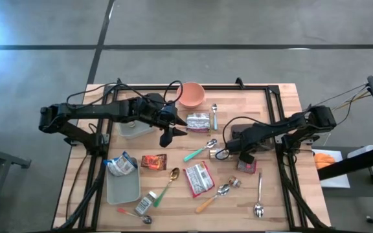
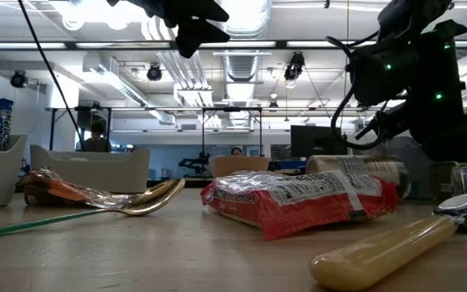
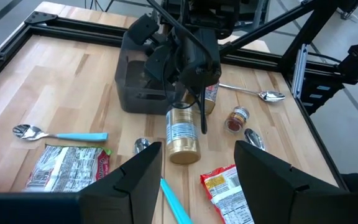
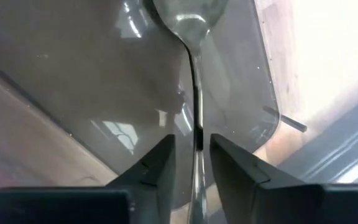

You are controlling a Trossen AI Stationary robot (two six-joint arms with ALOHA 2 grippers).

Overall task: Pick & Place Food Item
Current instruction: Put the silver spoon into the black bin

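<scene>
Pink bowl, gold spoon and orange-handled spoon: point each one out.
Pink bowl (image 1: 191,94), high view, on its inside.
Gold spoon (image 1: 174,173), high view, on its scoop.
Orange-handled spoon (image 1: 208,203), high view, on its handle.

Table (image 1: 274,110) was light wood. Bowl (image 1: 191,94) salmon pink. Tray (image 1: 123,186) pale grey. Red-and-silver packet (image 1: 199,178) at 6 o'clock of centre; teal-handled spoon (image 1: 198,152) beside it.

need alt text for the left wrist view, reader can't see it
The right pincer hangs over a dark bin on a wooden table, seen past the left pincer, which is open and empty. Nearer lie a gold can on its side, a blue-handled spoon and a silver food packet.
</scene>
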